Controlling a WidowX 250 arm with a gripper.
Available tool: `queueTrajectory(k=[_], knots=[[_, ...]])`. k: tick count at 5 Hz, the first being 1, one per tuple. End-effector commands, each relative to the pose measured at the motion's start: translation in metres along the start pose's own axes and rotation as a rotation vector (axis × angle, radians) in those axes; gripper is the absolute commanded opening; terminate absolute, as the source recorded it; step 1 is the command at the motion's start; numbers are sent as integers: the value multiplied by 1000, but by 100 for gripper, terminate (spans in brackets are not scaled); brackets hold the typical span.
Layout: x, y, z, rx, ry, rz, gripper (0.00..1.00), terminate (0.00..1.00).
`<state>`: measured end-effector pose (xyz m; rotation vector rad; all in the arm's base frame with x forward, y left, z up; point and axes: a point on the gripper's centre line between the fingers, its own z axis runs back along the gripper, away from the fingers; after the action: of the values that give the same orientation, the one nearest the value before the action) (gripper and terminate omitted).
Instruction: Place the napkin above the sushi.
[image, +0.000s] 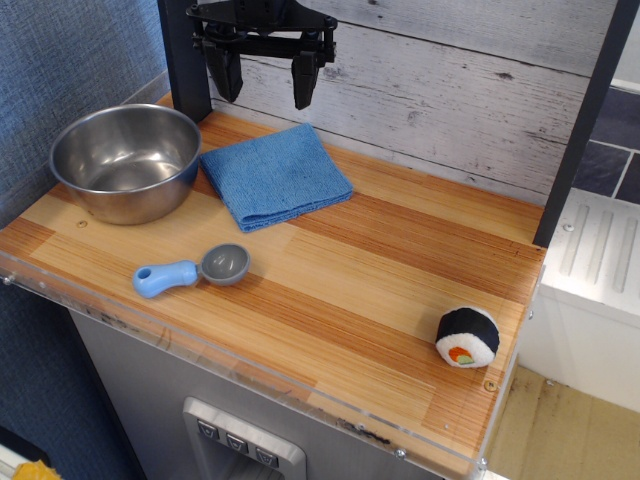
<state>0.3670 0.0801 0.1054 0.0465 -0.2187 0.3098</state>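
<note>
The napkin (274, 174), a folded blue terry cloth, lies flat on the wooden counter at the back left, beside the steel bowl. The sushi (467, 337), a small plush maki roll with black outside and a white face with orange and green centre, sits near the counter's front right corner. My gripper (265, 80) is black, hangs above the back edge of the napkin in front of the plank wall, and its two fingers stand apart, open and empty.
A steel bowl (126, 160) stands at the back left. A grey scoop with a blue handle (193, 270) lies in front of the napkin. A dark post (583, 125) rises at the right. The counter (330, 290) has a clear plastic rim at the front.
</note>
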Motion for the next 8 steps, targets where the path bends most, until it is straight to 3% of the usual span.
queueTrajectory(k=[1, 4, 6, 8], knots=[[0, 0, 0, 0, 0, 0, 100, 0], [-9, 6, -39, 0, 36, 29, 100, 0], [-11, 14, -72, 8, 93, 44, 100, 0], [-20, -13, -87, 3, 133, 17, 100, 0]])
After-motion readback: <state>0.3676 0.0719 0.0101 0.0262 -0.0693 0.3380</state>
